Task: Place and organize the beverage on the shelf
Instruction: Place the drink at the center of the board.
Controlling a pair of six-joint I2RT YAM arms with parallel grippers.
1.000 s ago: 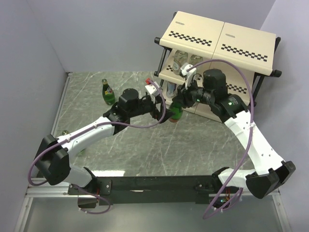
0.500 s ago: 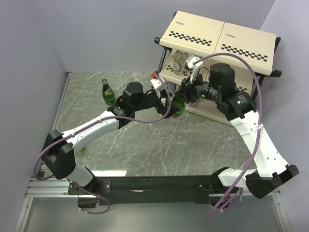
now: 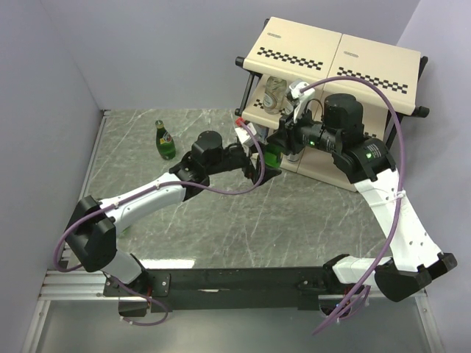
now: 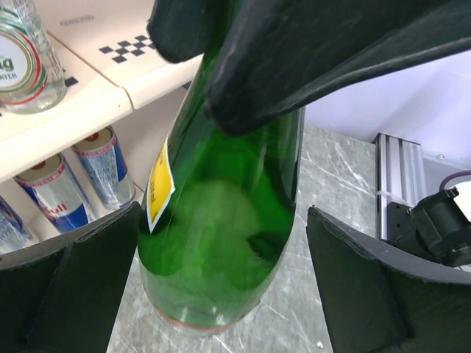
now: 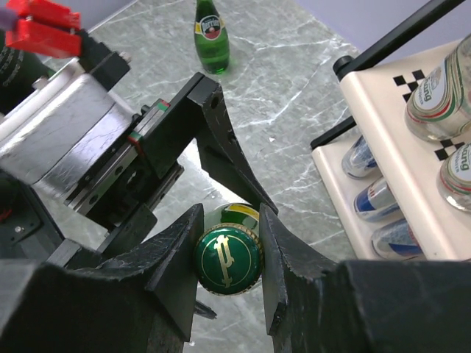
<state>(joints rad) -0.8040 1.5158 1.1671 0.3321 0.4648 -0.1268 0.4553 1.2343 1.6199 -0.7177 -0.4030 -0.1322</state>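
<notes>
The left claw [image 3: 265, 169] is spread wide, well to the right of a lone green bottle [image 3: 165, 141] that stands upright on the marble tabletop [image 3: 221, 220]. Its dark fingers [image 4: 81, 279] flank a second green bottle [image 4: 221, 243] with a yellow label, with a clear gap on each side and no contact. Whether this bottle's base rests on the tabletop cannot be told.

The right claw [image 5: 229, 217] reaches the bottle from the side, tipped a little downward. It is clamped on the top, with a finger pressed to each side of the green cap with its gold mark.

This bottle sits just in front of the left end of the shelf [image 3: 331, 55]. On the middle tier behind it stand two clear bottles [image 5: 439, 92]. Three silver-and-blue cans [image 5: 377, 198] sit in a row on the tier below.
</notes>
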